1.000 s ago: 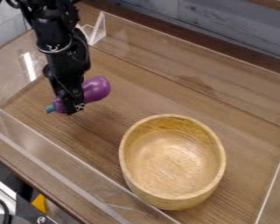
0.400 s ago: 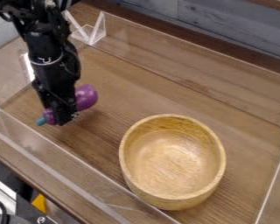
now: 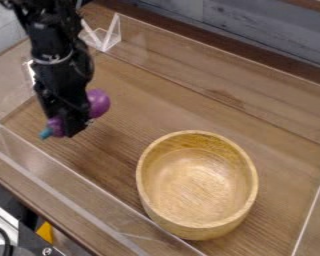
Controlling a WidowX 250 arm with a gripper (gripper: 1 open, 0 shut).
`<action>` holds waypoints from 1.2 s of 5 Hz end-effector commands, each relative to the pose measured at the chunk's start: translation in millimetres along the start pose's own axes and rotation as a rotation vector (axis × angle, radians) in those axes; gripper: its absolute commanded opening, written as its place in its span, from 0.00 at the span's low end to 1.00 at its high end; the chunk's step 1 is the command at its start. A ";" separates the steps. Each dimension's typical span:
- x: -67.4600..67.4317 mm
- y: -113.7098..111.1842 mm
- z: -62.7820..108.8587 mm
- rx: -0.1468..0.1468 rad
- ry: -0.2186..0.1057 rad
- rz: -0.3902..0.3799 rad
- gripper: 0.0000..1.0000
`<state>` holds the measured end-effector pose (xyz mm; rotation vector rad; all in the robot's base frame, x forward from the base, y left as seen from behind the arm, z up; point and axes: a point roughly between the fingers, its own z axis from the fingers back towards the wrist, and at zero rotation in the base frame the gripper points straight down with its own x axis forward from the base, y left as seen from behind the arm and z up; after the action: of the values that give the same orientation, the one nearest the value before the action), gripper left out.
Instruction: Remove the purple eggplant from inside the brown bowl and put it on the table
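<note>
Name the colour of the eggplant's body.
Purple, in the eggplant as the camera view shows.

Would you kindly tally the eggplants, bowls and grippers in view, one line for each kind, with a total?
Eggplant: 1
Bowl: 1
Gripper: 1
Total: 3

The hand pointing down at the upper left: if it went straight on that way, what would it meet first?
Probably the table, just below the hand. The purple eggplant appears already between its fingers. How much space remains above the wood is unclear from this view.
</note>
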<state>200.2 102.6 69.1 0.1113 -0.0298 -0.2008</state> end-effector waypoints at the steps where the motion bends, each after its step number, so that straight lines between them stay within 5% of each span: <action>1: 19.4 2.7 -4.1 0.050 -0.038 0.056 0.00; 2: 25.9 -3.6 -21.9 0.054 -0.032 0.098 0.00; 4: 18.1 -6.3 -33.7 0.047 -0.042 0.036 0.00; 5: 16.9 -6.8 -36.2 0.042 -0.035 0.055 1.00; 6: 15.9 -7.0 -37.1 0.036 -0.029 0.075 1.00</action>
<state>213.5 92.6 27.0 0.1327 -0.0462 -0.1408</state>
